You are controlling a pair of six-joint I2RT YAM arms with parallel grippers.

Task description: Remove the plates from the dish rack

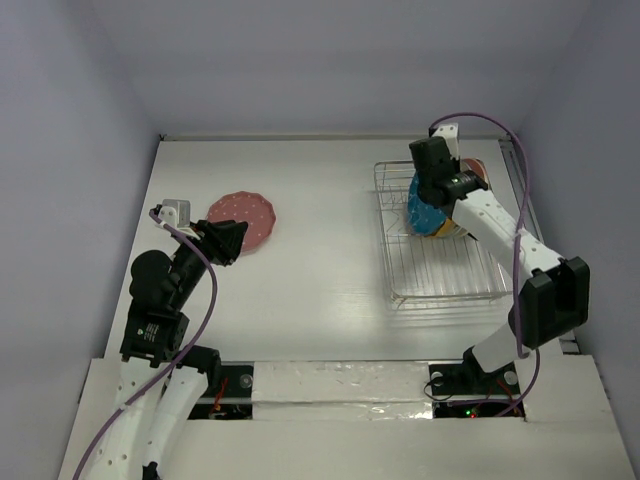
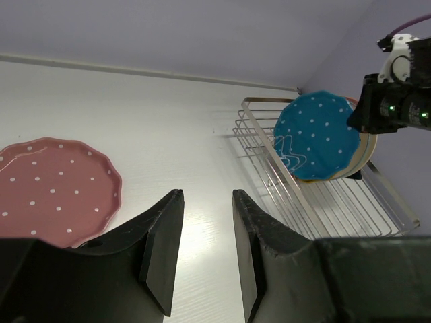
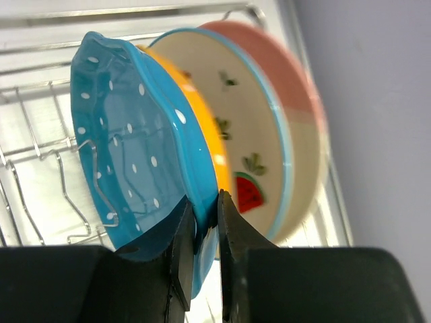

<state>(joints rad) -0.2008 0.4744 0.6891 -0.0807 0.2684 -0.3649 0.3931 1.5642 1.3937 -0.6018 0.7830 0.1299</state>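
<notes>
In the right wrist view, the right claw [image 3: 205, 212] is clamped on the rim of the teal dotted plate [image 3: 135, 141]. The plate stands upright in the dish rack [image 3: 101, 15], and the fingers cover the pinched edge. Packed behind the plate, beyond the fingertips, are a sliver of orange scalloped plate [image 3: 205, 131], a blue-rimmed cream plate with red fruit [image 3: 249, 121], and a blurred pink-edged plate [image 3: 300, 87].

In the left wrist view, the left claw [image 2: 205, 202] is spread with nothing between its fingers. Left of it, the red dotted plate [image 2: 54, 182] lies flat on the table [image 2: 175, 114], cut off by the frame and one finger.

In the top view, the right claw's tips are hidden under its wrist, which also covers most of the racked plates.
</notes>
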